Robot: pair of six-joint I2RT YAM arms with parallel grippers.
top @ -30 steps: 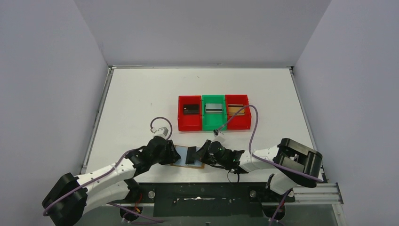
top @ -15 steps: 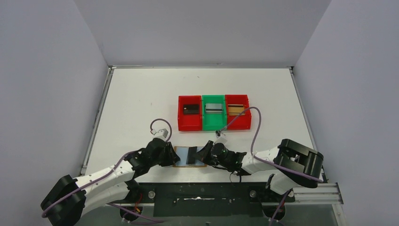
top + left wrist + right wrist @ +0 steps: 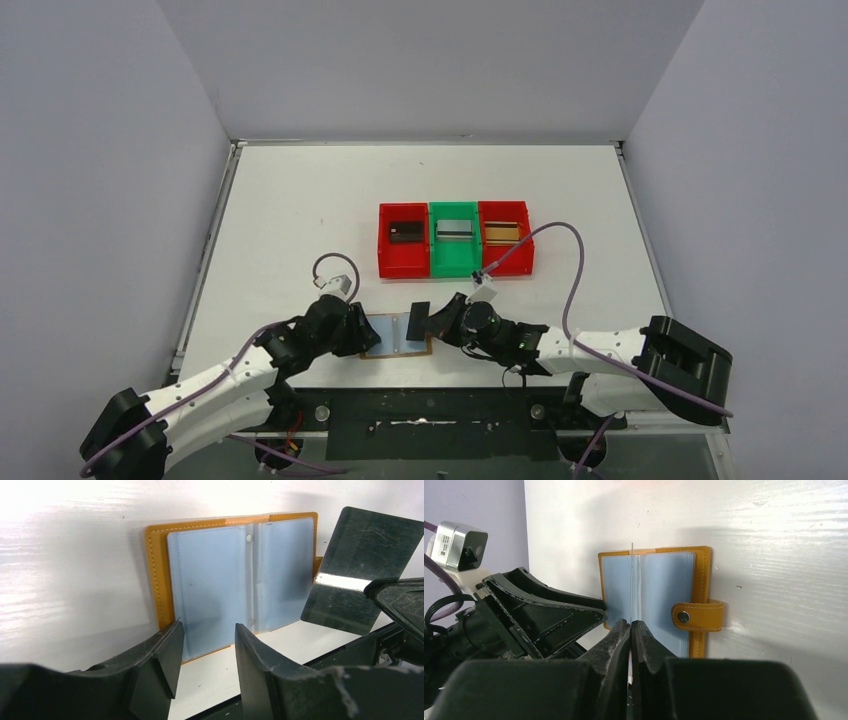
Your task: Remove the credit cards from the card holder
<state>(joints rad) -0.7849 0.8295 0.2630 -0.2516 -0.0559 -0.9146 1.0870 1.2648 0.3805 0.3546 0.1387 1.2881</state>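
The card holder [image 3: 397, 335] lies open on the table near the front edge, tan with pale blue pockets [image 3: 220, 575], its snap tab [image 3: 696, 616] at one side. My left gripper [image 3: 365, 333] is open, its fingertips [image 3: 174, 635] at the holder's near edge. My right gripper [image 3: 438, 322] is shut on a dark credit card [image 3: 418, 318] with a silver stripe [image 3: 360, 565]. It holds the card clear of the holder, just above its right half. The card is edge-on in the right wrist view [image 3: 631, 580].
Three bins stand in a row mid-table. The left red bin [image 3: 385, 245] holds a black card [image 3: 404, 232]. The green bin [image 3: 454, 262] holds a silver card [image 3: 455, 229]. The right red bin [image 3: 505, 262] holds a gold-brown card [image 3: 502, 231]. The black rail lies just in front of the holder.
My right gripper has drawn the dark card up and to the right, out of the holder. The right arm has stretched flatter. The left gripper stays at the holder.
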